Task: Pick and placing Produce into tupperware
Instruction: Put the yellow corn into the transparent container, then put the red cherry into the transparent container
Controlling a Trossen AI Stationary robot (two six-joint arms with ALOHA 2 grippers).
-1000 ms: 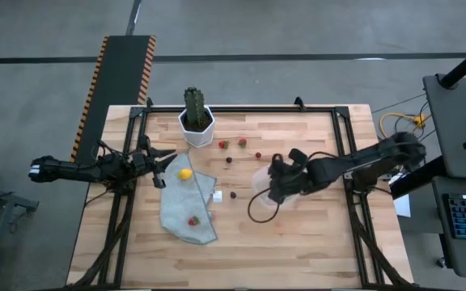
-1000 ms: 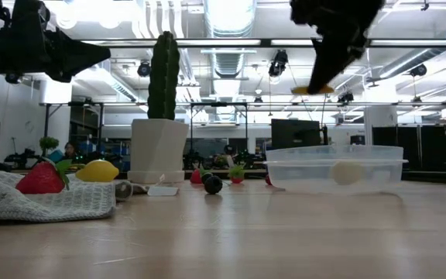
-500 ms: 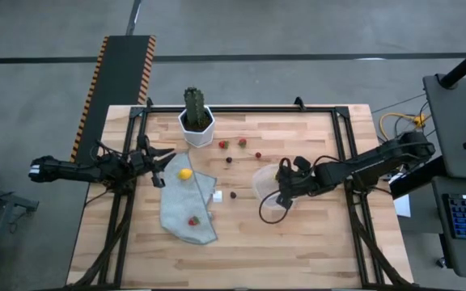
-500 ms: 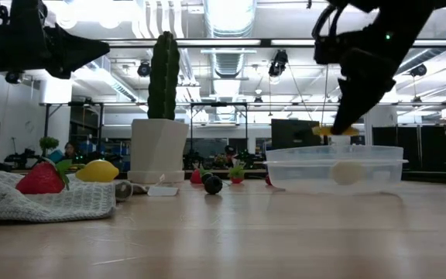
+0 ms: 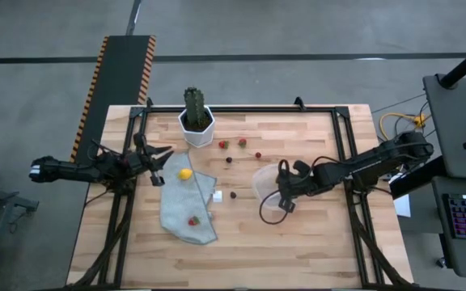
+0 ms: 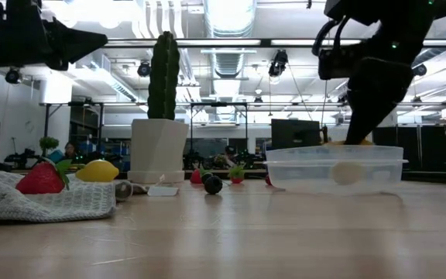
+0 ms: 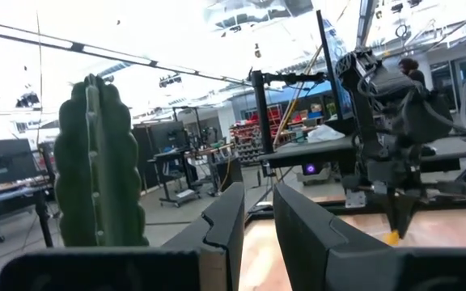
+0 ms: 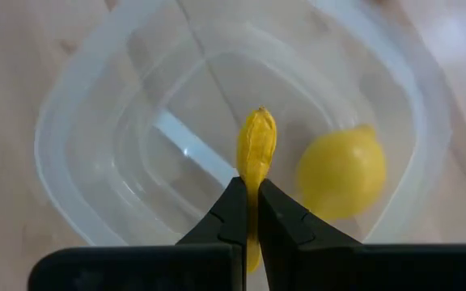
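Observation:
My right gripper (image 5: 284, 194) hangs over the clear tub (image 5: 267, 184), shut on a slim yellow-orange piece (image 8: 256, 149). Its fingers reach the tub's rim (image 6: 337, 161) in the low view. One yellow lemon (image 8: 342, 171) lies inside the tub. A second lemon (image 5: 185, 173) and a red strawberry (image 5: 193, 220) rest on a grey cloth (image 5: 186, 206). Red and dark berries (image 5: 233, 144) lie on the wood near the far side. My left gripper (image 5: 156, 166) is raised by the table's left edge, a little open and touching nothing. My right gripper pinches the yellow-orange piece between its two fingers (image 8: 231, 212), coming from above and pointing down. The piece's free end (image 8: 257, 125) sticks out past the fingertips into the tub's opening, beside the lemon. Whether it touches the tub's floor cannot be told.
A green cactus in a white pot (image 5: 195, 117) stands at the far edge. A small white cube (image 5: 217, 196) sits beside the cloth, with a dark berry (image 5: 233, 194) close by. Bare wood spreads over the near half of the table (image 5: 298, 250).
My right gripper has come down from well above the tub to its rim, carrying the yellow-orange piece, and has shifted slightly toward the table's right edge. It has stayed shut on the piece.

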